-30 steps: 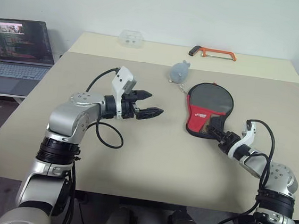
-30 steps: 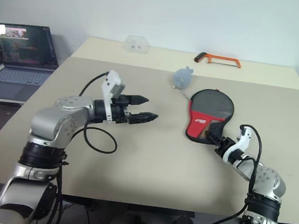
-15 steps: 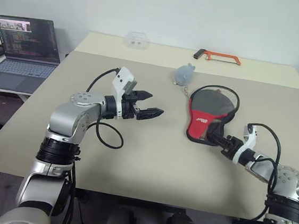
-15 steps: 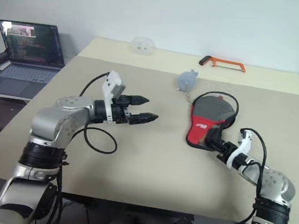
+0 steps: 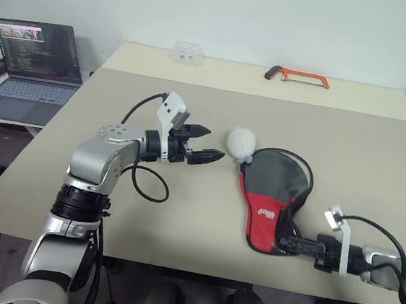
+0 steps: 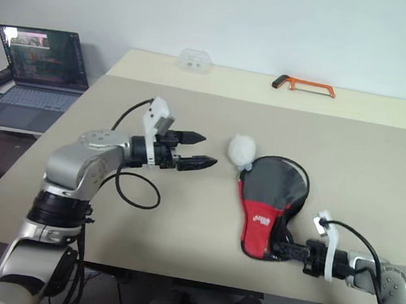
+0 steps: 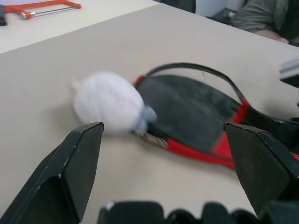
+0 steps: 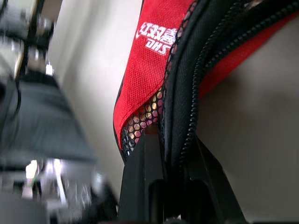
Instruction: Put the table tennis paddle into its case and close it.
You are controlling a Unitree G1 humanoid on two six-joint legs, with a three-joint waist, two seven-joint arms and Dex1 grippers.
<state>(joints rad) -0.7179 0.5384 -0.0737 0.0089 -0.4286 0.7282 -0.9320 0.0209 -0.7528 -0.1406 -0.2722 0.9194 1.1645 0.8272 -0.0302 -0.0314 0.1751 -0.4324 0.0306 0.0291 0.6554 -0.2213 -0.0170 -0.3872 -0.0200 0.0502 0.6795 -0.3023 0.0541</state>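
Beige matte table (image 5: 182,215): paddle-shaped soft case (image 5: 271,199), black fabric and mesh with red logo panel, lies flat near the front edge. Right gripper (image 5: 289,244) pinches its narrow zipped end. Left gripper (image 5: 205,143) hangs spread, empty. White fluffy plush (image 5: 242,142) touches the case's round end.

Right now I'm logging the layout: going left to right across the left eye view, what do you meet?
Laptop → left tool → plush → case → right tool, shut on the case's near end.
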